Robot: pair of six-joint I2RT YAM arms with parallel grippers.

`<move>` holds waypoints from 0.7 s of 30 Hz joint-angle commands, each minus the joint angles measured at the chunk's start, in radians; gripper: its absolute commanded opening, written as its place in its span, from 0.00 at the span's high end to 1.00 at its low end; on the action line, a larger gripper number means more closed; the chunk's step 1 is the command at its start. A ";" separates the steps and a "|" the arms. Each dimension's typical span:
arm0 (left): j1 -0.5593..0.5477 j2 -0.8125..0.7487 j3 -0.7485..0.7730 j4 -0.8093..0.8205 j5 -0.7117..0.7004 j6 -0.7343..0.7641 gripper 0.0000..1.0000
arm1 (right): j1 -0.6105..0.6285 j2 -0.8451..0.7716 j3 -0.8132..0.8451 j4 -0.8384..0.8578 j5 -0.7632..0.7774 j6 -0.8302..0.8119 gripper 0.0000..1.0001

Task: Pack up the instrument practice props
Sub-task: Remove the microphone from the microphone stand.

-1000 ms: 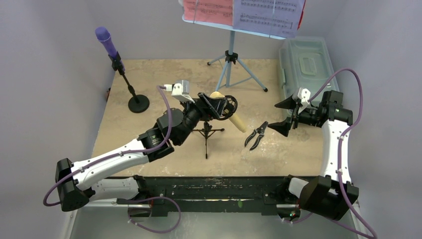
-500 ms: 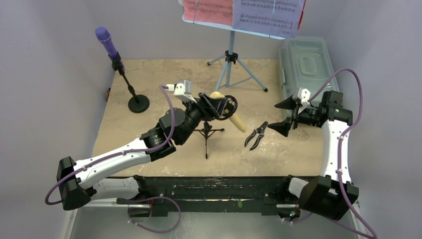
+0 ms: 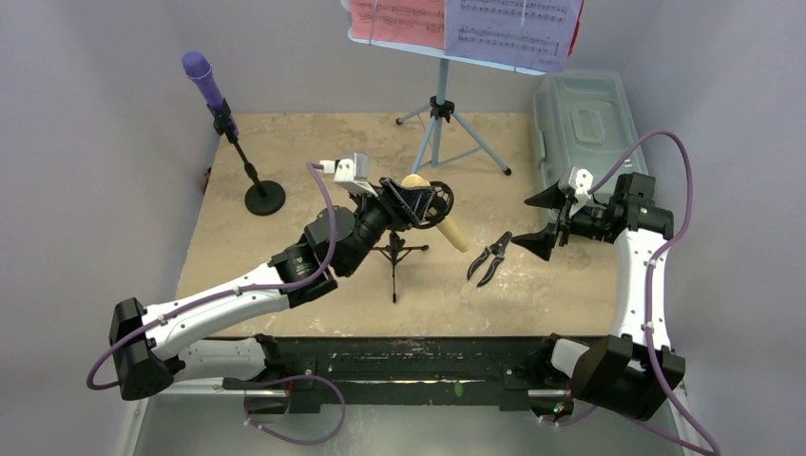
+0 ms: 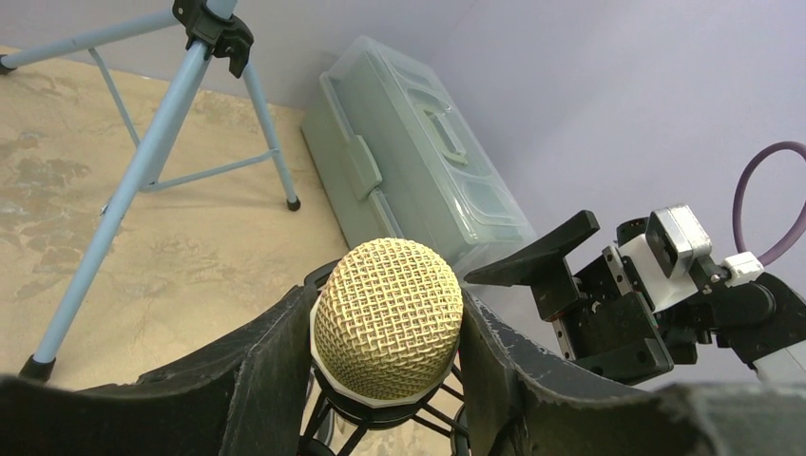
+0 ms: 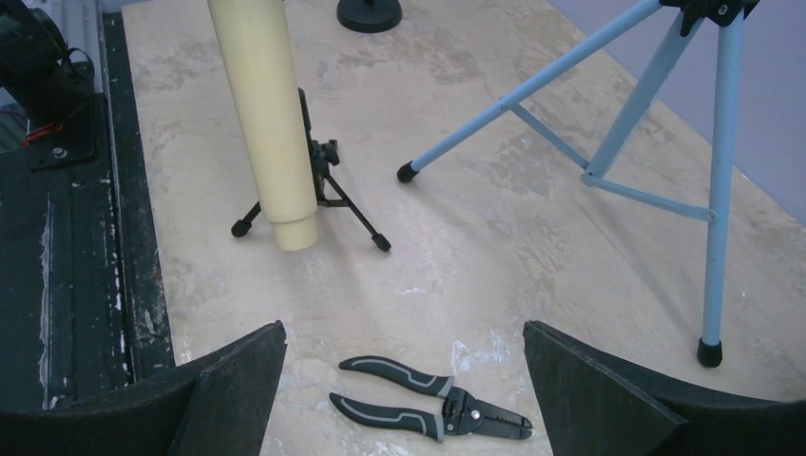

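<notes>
The cream microphone sits tilted in a black shock mount on the small black tripod at mid-table. My left gripper is closed on its mesh head, with one finger touching each side. Its handle and the tripod also show in the right wrist view. My right gripper is open and empty, hovering right of mid-table. The purple microphone stands on the round-base pole at the back left. The light-blue music desk on tripod legs holds a red page and a light-purple page.
Black-handled pliers lie on the table just below my right gripper, and they also show in the right wrist view. A closed translucent grey-green box stands at the back right, behind the right arm, and is also seen from the left wrist.
The left arm's elbow and wrist have shifted very slightly. The microphone, the tripod and the right arm have not moved.
</notes>
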 commanded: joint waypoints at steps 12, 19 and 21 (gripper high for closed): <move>0.005 -0.015 0.098 0.048 -0.077 0.152 1.00 | -0.004 -0.020 -0.005 0.017 -0.004 0.009 0.01; 0.015 -0.034 0.112 0.051 -0.095 0.163 1.00 | -0.003 -0.021 -0.006 0.017 -0.004 0.009 0.01; 0.019 -0.040 0.118 0.051 -0.095 0.169 1.00 | -0.004 -0.021 -0.006 0.017 -0.004 0.009 0.01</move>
